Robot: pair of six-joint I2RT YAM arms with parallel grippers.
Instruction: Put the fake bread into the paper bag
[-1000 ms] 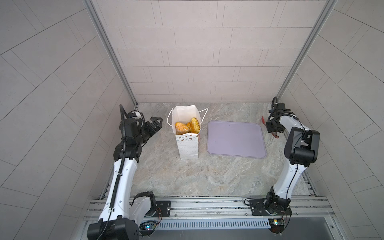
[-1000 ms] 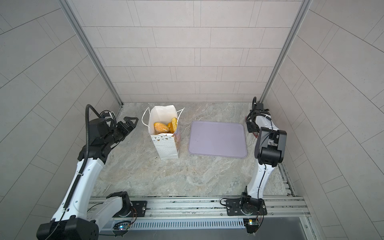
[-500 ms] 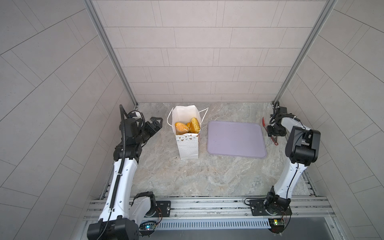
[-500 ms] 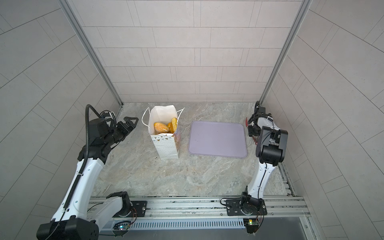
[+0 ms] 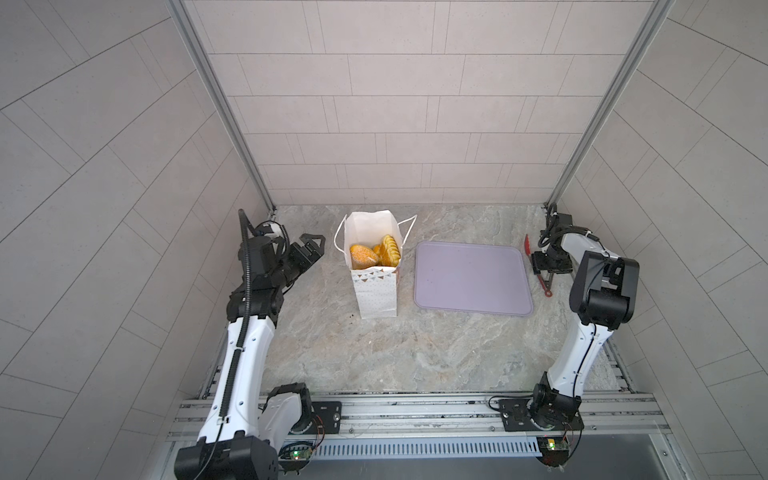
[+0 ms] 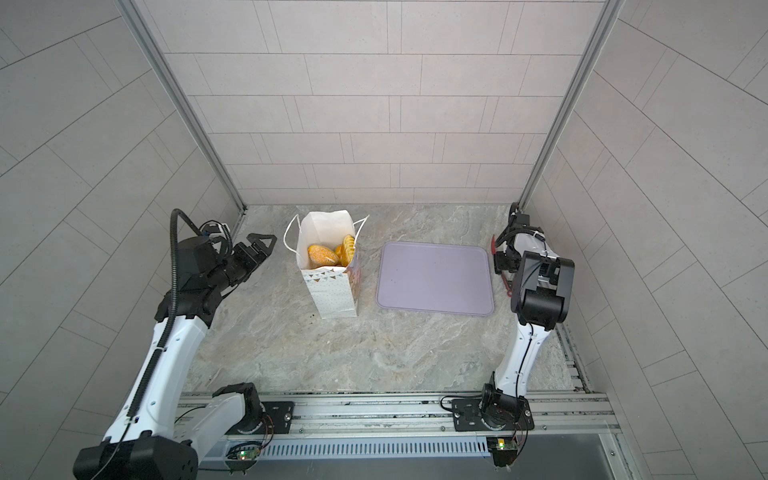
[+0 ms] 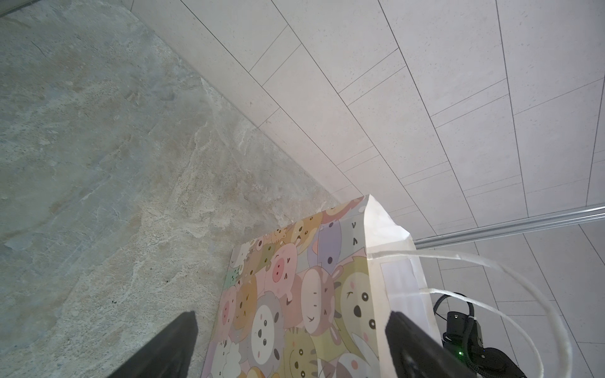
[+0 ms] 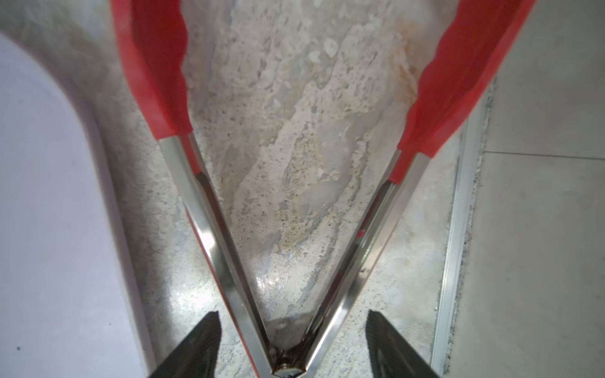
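Marble-patterned tabletop [image 5: 374,353] spans the tiled cell, and the largest thing on it is the flat lilac tray [image 5: 473,278], lying right of centre in both top views [image 6: 434,278]. Just left of the tray, with a narrow strip of tabletop between them, the paper bag [image 5: 376,291] stands upright with its mouth open and its white cord handles looping out to either side. Its triangle-and-dot panel faces the front rail [image 6: 332,295], and its cartoon-animal side faces the left arm [image 7: 294,311]. The red-tipped tongs [image 5: 545,286] lie on the tabletop between the tray's right edge and the right wall, red tips toward the back wall. In the right wrist view their steel arms spread in a V [image 8: 209,212]. The right gripper [image 5: 544,264] sits low over them and straddles the hinge end [image 8: 291,314]. Its jaws are parted, and each finger [image 8: 199,347] stands clear of the steel with tabletop showing between. The left gripper [image 5: 316,247] hangs near the bag's left side, apart from it, spread wide and holding nothing [image 7: 291,315]. The fake bread [image 5: 374,253] is inside the bag [image 6: 328,254]: a seeded bun on the left, a ridged yellow loaf leaning on the right, and an orange piece between them.
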